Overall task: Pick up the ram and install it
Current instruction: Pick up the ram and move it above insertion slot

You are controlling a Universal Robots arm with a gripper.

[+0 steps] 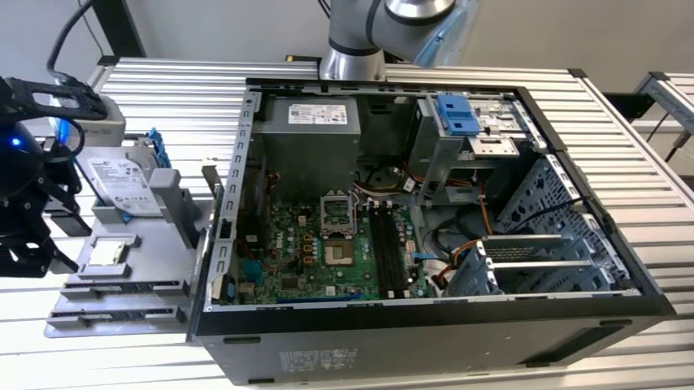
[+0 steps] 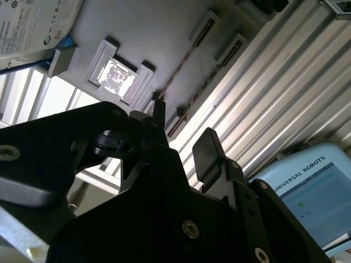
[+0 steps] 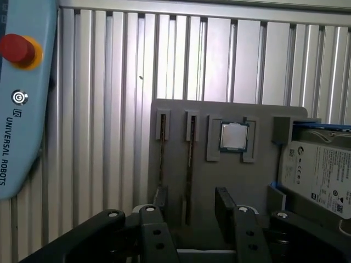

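My gripper (image 3: 192,197) open at tray (image 3: 258,181), ram (image 3: 189,164) between fingers (image 3: 225,207) | risk: one finger lines up with next slot (image 3: 162,137); going down I may strike it, tilt ram

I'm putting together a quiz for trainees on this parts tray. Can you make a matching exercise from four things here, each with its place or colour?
Things:
1. ram
2. square chip
3. hard drive
4. pendant button

Place or colour:
A. red
B. blue-framed, at one end of the gray tray
C. on edge in a narrow tray slot, nearest the open end effector
D. flat in a square recess

Pairs: 1-C, 2-D, 3-B, 4-A
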